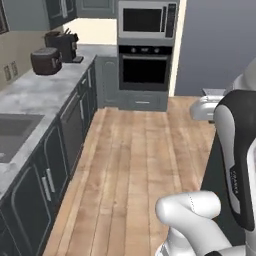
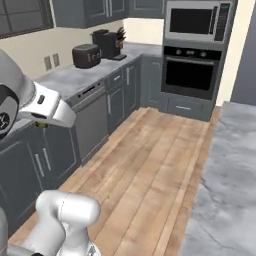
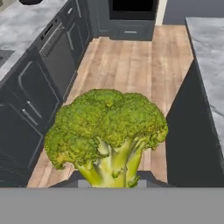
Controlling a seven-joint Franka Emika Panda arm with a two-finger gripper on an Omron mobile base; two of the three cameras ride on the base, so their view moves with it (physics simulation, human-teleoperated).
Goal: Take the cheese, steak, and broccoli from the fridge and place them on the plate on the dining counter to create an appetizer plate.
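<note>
The gripper (image 3: 109, 183) is closed on the stalk of the broccoli (image 3: 107, 133), with its dark finger tips barely peeking out on either side of the stem at the bottom of the hand view. The floret is lumpy and yellow-green, with a pale green branching stalk below a wide, rounded crown (it takes up most of the middle of that view). It hangs in the air above the wooden floor (image 3: 127, 61), between the dark cabinets (image 3: 39, 96) on one side and the dining counter (image 3: 210, 57) on the other.

The right base view adds a tiny yellow-green bit under the white forearm, probably the same floret, and a wide stretch of the grey veined marble top. The left base view instead shows the sink (image 1: 12, 132) set in the wall counter, plus the toaster (image 1: 46, 61), the wall oven (image 1: 145, 70) and the microwave (image 1: 147, 19) beyond.
</note>
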